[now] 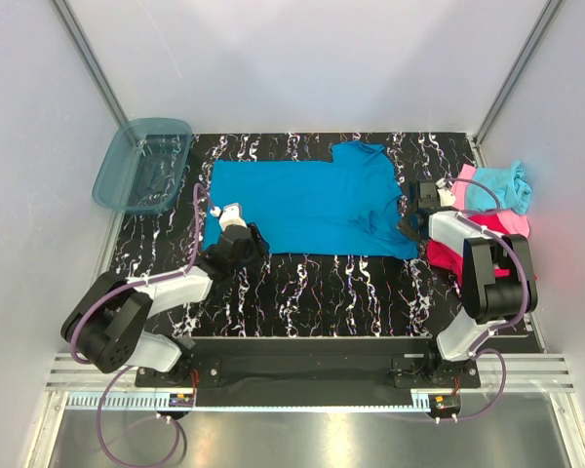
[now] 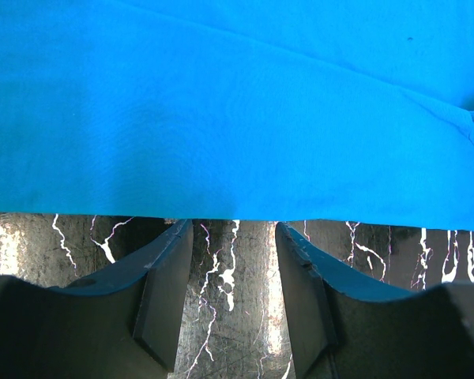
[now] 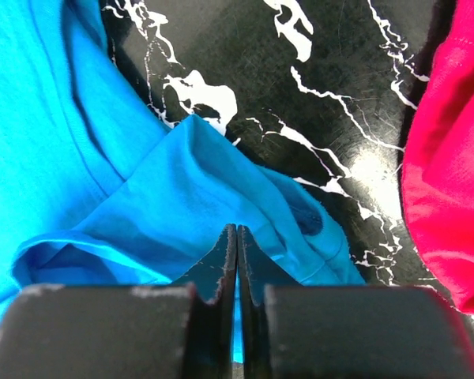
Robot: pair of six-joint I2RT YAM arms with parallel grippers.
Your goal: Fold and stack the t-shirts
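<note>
The medium blue t-shirt [image 1: 312, 205] lies spread flat across the middle of the black marbled table. My left gripper [image 1: 242, 234] is at its near-left hem. In the left wrist view the gripper [image 2: 233, 230] is open and empty, its fingertips just short of the blue hem [image 2: 221, 142]. My right gripper [image 1: 410, 218] is at the shirt's right sleeve. In the right wrist view the gripper [image 3: 237, 230] is shut on the bunched blue sleeve [image 3: 189, 181]. The magenta-red tee [image 1: 447, 255], the light pink tee [image 1: 512, 223] and the light aqua tee [image 1: 502, 183] lie piled at the right.
A translucent teal bin [image 1: 143, 164] stands on the table's far-left corner. The magenta-red cloth [image 3: 450, 158] lies close to the right of my right gripper. White walls with metal posts enclose the table on three sides.
</note>
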